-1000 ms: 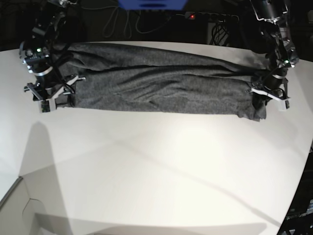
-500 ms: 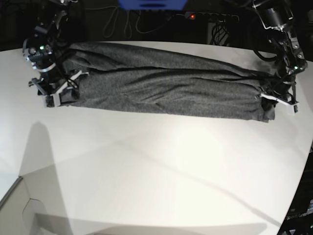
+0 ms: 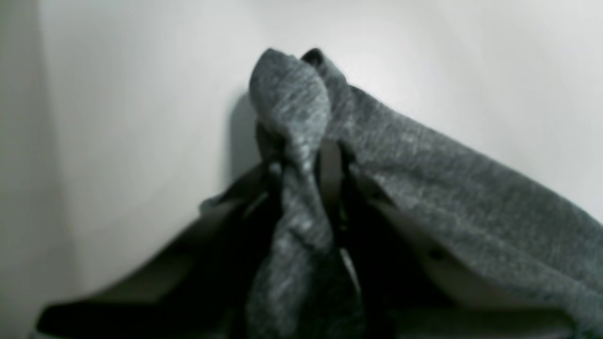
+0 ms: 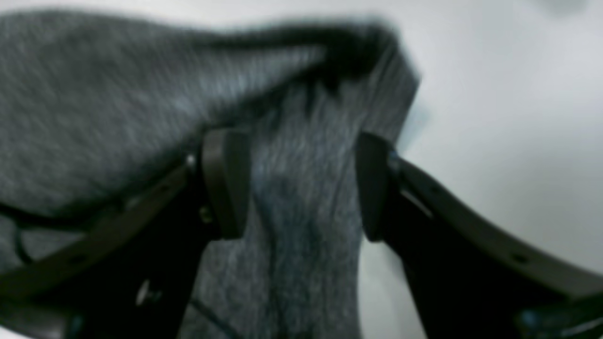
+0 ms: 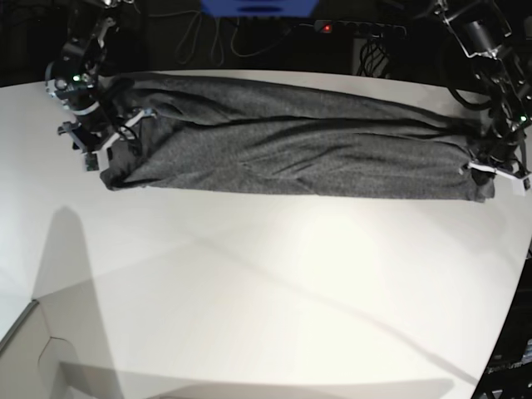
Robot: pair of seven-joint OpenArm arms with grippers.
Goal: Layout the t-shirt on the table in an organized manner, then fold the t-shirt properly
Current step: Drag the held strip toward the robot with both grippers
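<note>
The dark grey t-shirt (image 5: 291, 154) lies as a long, narrow band across the far part of the white table (image 5: 266, 291). At its end on the base view's right, my left gripper (image 5: 489, 170) is shut on a bunched corner. The left wrist view shows that cloth (image 3: 447, 197) pinched between the narrow fingers of the left gripper (image 3: 304, 160). At the other end my right gripper (image 5: 108, 141) is open over the shirt. In the right wrist view the cloth (image 4: 94, 94) lies beneath the wide, empty gap of the right gripper (image 4: 301, 188).
A power strip with a red light (image 5: 357, 29), cables and a blue object (image 5: 258, 7) sit in the dark behind the table. The table's curved edge runs down the right side (image 5: 507, 316), and a corner edge shows at the lower left (image 5: 21, 328).
The left gripper has pulled its end of the shirt further to the base view's right. The right gripper has drawn back toward the far edge. The shirt now lies longer and straighter.
</note>
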